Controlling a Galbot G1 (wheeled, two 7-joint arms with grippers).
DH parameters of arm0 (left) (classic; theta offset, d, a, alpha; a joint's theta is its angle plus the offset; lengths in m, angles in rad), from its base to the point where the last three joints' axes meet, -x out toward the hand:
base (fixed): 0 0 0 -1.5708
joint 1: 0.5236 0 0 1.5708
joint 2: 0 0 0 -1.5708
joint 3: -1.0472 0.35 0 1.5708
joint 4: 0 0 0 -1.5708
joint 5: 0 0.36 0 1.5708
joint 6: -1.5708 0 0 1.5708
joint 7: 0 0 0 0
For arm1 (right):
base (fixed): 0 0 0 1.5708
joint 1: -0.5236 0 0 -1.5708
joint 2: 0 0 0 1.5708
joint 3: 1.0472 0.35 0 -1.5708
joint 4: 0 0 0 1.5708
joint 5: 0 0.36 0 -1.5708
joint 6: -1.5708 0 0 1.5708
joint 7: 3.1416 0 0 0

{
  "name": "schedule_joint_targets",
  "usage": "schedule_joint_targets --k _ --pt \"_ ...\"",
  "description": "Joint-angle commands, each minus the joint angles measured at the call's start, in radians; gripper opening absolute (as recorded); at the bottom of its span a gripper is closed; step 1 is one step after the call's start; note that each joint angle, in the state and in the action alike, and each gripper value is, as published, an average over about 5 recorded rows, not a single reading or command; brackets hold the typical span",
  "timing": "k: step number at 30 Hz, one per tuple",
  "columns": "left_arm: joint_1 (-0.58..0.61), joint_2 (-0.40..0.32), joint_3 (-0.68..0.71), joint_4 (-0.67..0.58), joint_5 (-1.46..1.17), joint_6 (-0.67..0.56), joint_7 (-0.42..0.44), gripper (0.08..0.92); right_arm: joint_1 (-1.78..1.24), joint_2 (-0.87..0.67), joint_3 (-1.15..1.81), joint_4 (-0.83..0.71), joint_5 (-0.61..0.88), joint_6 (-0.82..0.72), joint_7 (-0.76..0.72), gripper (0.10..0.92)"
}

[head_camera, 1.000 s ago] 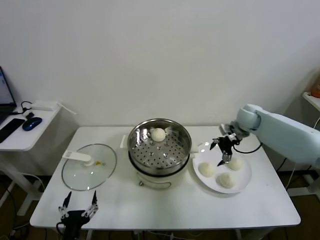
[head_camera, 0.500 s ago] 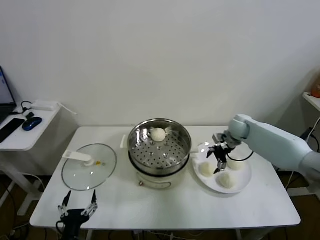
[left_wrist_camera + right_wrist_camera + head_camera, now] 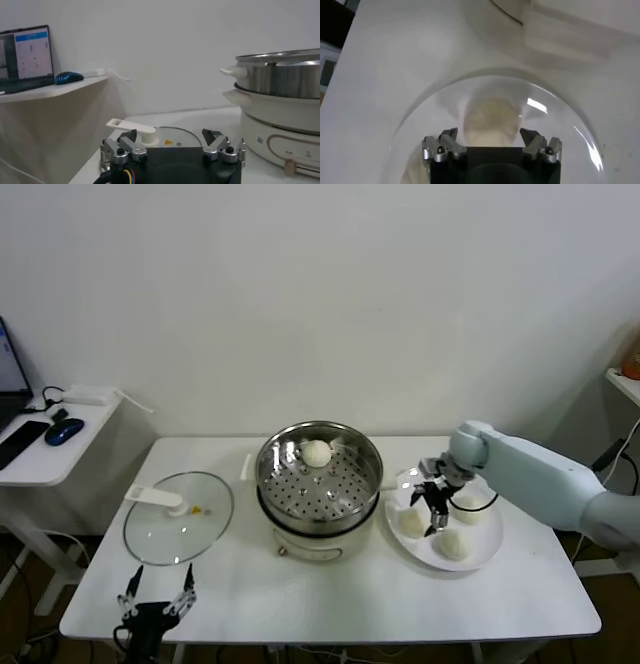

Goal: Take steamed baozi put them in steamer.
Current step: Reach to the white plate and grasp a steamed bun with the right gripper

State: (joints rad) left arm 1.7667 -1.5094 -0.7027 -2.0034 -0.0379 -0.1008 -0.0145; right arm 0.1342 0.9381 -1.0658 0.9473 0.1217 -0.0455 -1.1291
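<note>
The right gripper has come down over the plate and hangs, jaws spread and empty, directly over the steamer-side baozi, the steamer alongside.

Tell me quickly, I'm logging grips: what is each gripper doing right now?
Left gripper: open, empty, parked at the table's near edge.
Right gripper: open, empty, over a baozi on the plate.

A glass lid lies flat on the white surface at left; a white plate sits at right.
</note>
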Motion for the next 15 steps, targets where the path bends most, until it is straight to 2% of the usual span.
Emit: schedule_joint_targets --k 1,15 --pt "-0.002 0.001 -0.001 0.001 -0.001 0.001 0.000 0.823 -0.012 0.026 0.005 -0.027 -0.010 0.003 0.000 0.823" --pt "-0.002 0.001 -0.002 0.005 -0.003 -0.001 0.000 0.823 -0.025 0.041 0.014 -0.039 -0.022 0.002 -0.010 0.797"
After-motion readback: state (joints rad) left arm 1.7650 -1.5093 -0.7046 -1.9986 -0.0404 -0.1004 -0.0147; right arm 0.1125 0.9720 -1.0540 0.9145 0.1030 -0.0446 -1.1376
